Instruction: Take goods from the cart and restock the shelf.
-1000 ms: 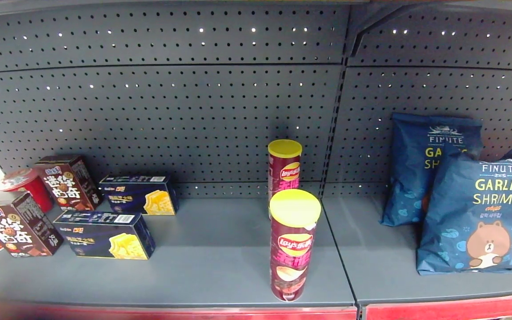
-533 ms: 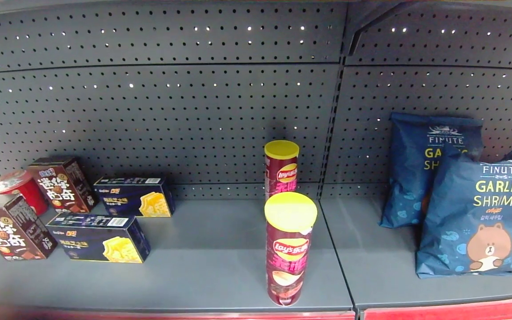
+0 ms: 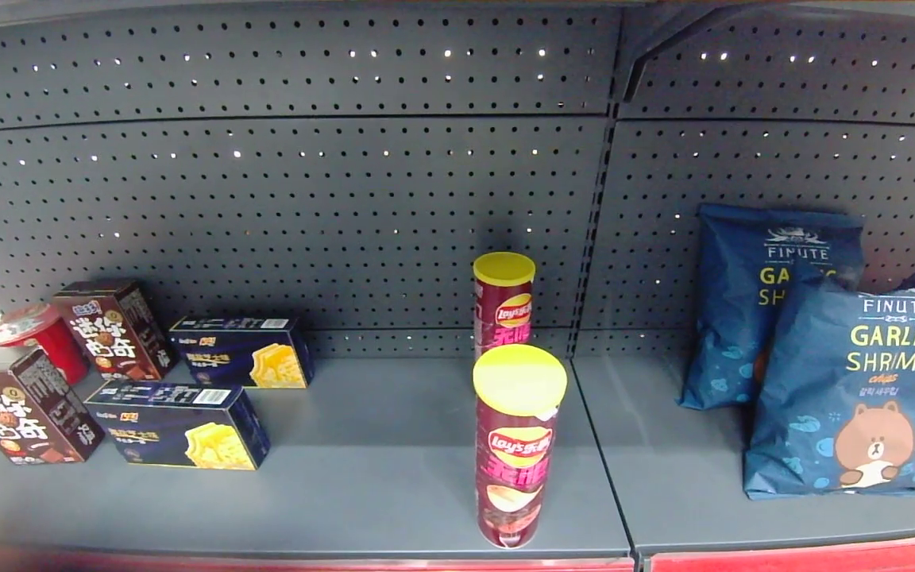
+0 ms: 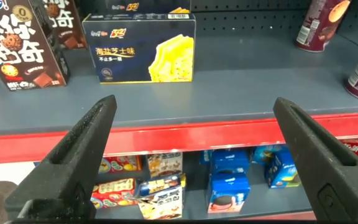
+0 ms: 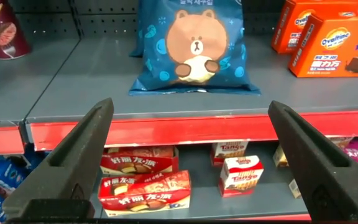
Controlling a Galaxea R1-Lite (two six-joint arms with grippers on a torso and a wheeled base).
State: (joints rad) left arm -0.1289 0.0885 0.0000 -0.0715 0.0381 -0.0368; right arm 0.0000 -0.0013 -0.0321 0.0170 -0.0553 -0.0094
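Observation:
On the grey shelf [image 3: 394, 477] two maroon chip cans with yellow lids stand upright, one at the front [image 3: 518, 445] and one behind it [image 3: 503, 302]. Dark blue boxes [image 3: 179, 425] and brown cookie boxes [image 3: 21, 413] lie at the left; blue shrimp chip bags [image 3: 847, 389] lean at the right. My left gripper [image 4: 197, 162] is open and holds nothing, in front of the shelf's red edge [image 4: 166, 134], facing a blue box [image 4: 145, 48]. My right gripper [image 5: 194, 162] is open with nothing in it, below the bear bag [image 5: 194, 46].
Orange boxes [image 5: 328, 37] sit at the far right of the shelf. A lower shelf holds small snack boxes [image 5: 145, 180] and blue packs [image 4: 229, 186]. Bare shelf floor lies between the blue boxes and the cans [image 3: 378, 429].
The head view has barely shifted, so everything sits in nearly the same place in the picture. Nothing on the shelf has moved.

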